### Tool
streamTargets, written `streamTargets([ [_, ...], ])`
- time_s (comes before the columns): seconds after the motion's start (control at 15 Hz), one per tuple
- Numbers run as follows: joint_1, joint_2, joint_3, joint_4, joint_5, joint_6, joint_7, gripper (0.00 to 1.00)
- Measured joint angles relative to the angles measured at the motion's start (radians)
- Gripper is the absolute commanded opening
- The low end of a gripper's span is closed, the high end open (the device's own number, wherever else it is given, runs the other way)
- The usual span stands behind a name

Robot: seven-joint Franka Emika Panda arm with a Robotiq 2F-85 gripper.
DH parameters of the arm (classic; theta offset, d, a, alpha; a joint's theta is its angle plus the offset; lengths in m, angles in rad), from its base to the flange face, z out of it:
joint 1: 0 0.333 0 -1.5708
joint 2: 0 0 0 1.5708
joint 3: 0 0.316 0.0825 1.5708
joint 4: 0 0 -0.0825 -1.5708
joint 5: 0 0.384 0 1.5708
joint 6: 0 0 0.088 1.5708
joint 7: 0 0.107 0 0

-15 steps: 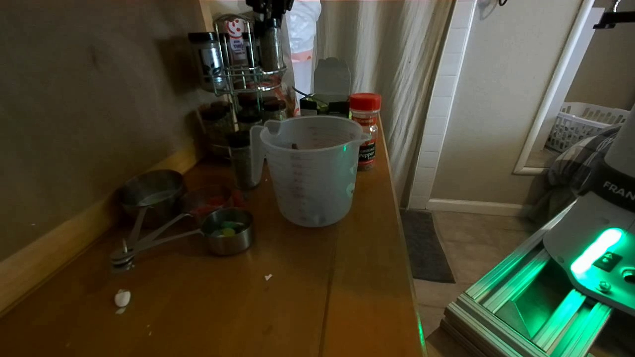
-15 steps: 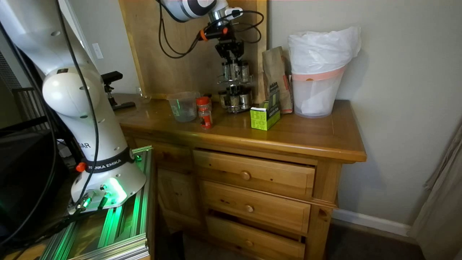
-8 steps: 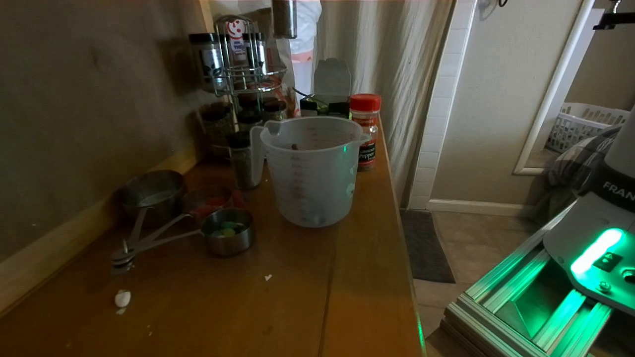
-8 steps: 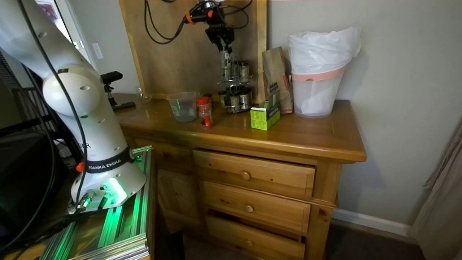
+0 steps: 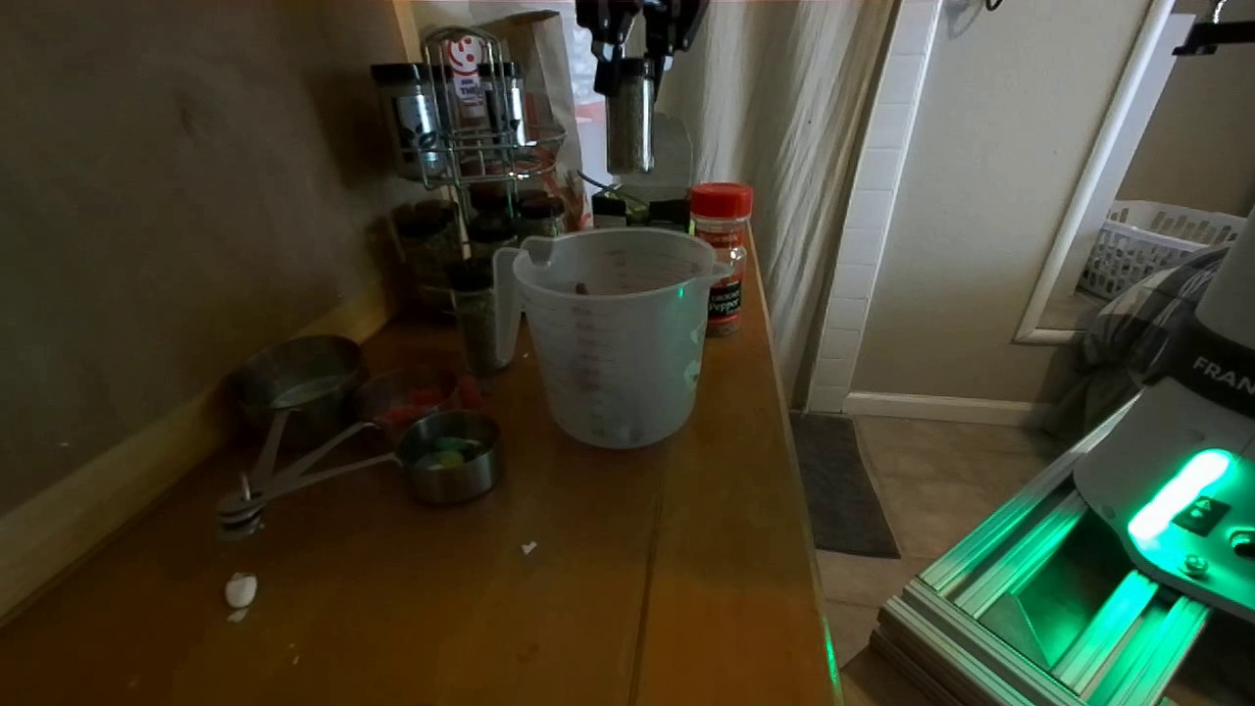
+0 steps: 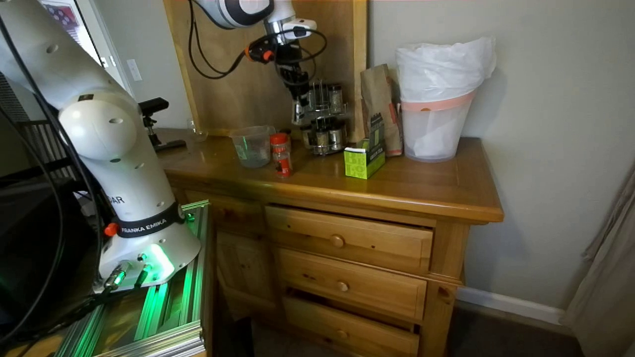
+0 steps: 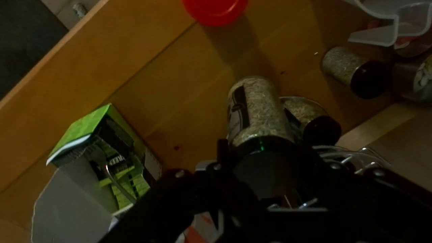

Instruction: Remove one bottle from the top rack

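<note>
Both exterior views show the hand (image 5: 634, 76) grasping a dark-lidded jar (image 5: 630, 127), held clear of the top rack (image 5: 490, 178).

The bottle (image 5: 630, 123) is a small clear glass cylinder with a dark lid, a dark label on its side and pale, flaky contents. It is held by the lid, roughly upright, in mid-air, apart from the top rack (image 5: 483, 149), a shiny wire tier where dark-lidded jars (image 5: 412, 118) stand.
</note>
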Motion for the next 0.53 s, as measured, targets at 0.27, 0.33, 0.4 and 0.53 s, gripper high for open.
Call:
streamTargets([
  [0.27,0.002,0.014,0.000,-0.043,0.060,0.045,0.042,0.25],
  [0.33,0.002,0.014,0.000,-0.043,0.059,0.045,0.043,0.25],
  [0.4,0.001,0.015,0.001,-0.043,0.055,0.045,0.043,0.25],
  [0.53,-0.013,0.026,0.006,-0.042,0.035,0.056,0.058,0.25],
])
